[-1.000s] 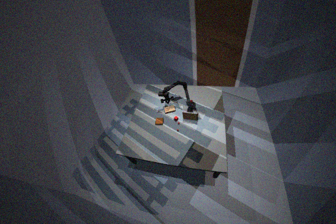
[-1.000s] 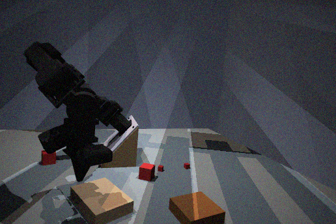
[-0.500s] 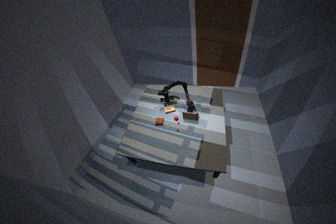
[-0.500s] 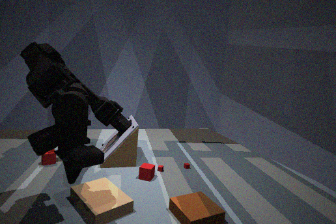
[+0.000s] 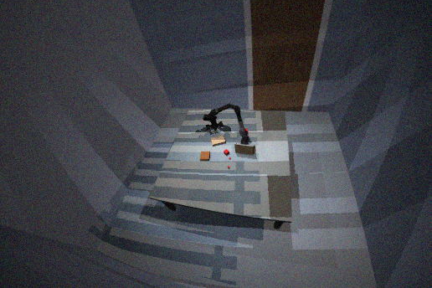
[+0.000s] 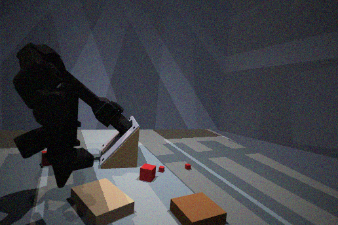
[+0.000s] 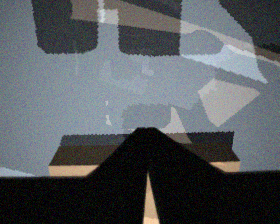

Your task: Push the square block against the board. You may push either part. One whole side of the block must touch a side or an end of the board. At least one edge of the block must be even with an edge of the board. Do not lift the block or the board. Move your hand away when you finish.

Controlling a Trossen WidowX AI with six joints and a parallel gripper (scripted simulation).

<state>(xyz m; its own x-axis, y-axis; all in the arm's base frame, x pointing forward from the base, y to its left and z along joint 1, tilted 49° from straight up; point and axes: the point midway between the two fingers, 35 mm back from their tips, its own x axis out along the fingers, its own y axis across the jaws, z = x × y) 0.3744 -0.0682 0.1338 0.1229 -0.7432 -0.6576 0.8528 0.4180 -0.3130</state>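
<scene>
The orange square block (image 5: 204,156) (image 6: 198,208) lies flat on the table, apart from the board. The tan board (image 5: 218,140) (image 6: 101,200) (image 7: 74,156) lies flat behind and to the right of the block in the top view, with a gap between them. My gripper (image 5: 213,127) (image 6: 60,180) (image 7: 145,136) is shut and empty. It points down at the table right by the board's far side. In the wrist view the board lies just under and ahead of the fingertips. I cannot tell whether they touch.
A brown wedge with a white sloping plate (image 5: 244,149) (image 6: 122,154) stands by the arm's base. A red cube (image 5: 226,151) (image 6: 147,171) and smaller red cubes (image 6: 161,169) (image 6: 187,166) lie between the wedge and the block. Another red cube (image 6: 44,159) sits behind the arm.
</scene>
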